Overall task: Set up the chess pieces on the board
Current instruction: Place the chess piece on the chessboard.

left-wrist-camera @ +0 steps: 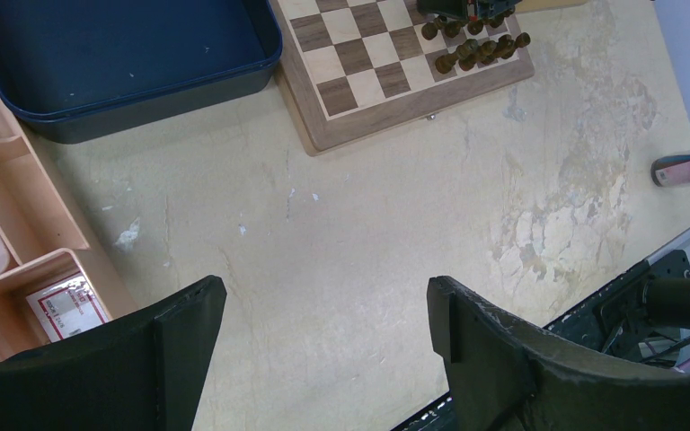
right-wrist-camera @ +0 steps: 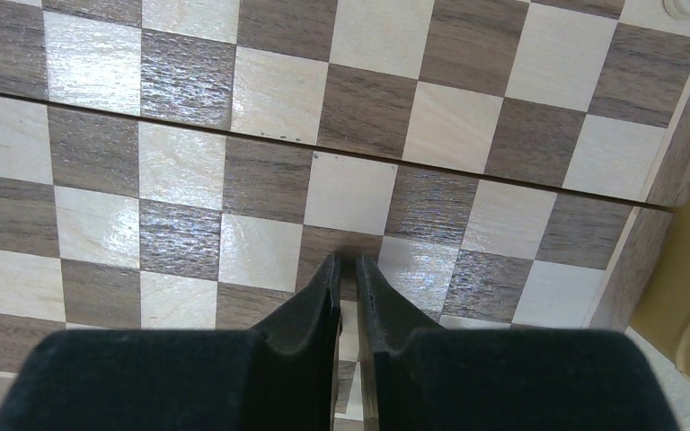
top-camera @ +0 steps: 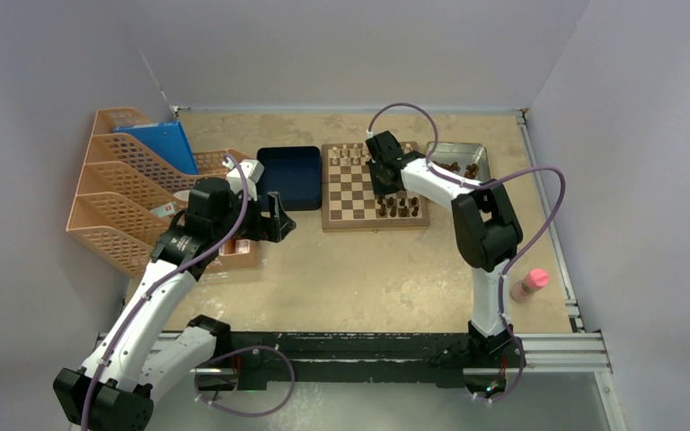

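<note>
The board lies at the back centre of the table. Dark chess pieces stand in rows on its near right squares, and light ones line its far edge. More dark pieces lie in the silver tray. My right gripper hovers over the board's right half; in the right wrist view its fingers are shut, tips close together above a dark square, nothing visible between them. My left gripper stands open over bare table, left of the board, away from the pieces.
A dark blue tray sits against the board's left edge. Orange file racks fill the left side, with a plastic organiser beside my left gripper. A pink bottle stands near the right rail.
</note>
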Robot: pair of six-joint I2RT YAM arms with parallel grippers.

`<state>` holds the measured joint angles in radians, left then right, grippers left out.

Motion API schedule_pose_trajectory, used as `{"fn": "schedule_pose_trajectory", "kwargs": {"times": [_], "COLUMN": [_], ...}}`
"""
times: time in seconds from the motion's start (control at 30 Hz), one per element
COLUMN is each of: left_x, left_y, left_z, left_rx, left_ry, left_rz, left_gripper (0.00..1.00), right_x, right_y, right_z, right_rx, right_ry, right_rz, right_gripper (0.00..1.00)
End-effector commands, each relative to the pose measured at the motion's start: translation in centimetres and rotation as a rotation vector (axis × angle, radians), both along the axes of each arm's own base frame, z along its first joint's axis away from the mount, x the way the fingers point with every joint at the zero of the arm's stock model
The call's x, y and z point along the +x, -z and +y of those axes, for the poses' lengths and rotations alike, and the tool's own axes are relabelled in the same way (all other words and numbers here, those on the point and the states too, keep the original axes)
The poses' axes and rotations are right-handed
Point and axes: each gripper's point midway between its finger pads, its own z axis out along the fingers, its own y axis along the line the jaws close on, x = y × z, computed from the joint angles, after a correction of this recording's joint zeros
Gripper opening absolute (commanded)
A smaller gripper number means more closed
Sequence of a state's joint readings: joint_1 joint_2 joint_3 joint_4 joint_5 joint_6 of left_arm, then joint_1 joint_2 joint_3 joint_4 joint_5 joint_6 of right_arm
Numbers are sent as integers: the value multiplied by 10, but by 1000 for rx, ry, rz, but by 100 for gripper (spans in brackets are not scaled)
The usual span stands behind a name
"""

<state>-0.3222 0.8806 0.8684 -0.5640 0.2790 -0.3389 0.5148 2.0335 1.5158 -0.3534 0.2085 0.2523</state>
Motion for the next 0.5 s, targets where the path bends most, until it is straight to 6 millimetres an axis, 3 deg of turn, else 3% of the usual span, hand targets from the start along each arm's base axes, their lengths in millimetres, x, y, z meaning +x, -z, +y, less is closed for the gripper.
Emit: {"fn": "schedule_pose_trajectory", "kwargs": {"times": [0.0,0.47], "left_x": [3,2], "left_y": [-5,-5], "left_z": [-1,-1], "left_rx": [-3,-4], "left_ry": [-1,0], "left_rz": [-29,-31], "left_gripper": [83,83], "right_x": [-3,-9], "right_y": [-25,-23], "right_z": [4,1], "right_rx": [31,20], "right_ry": [-28,-29], "right_rz": [-35,-26], "right_gripper": [14,13]}}
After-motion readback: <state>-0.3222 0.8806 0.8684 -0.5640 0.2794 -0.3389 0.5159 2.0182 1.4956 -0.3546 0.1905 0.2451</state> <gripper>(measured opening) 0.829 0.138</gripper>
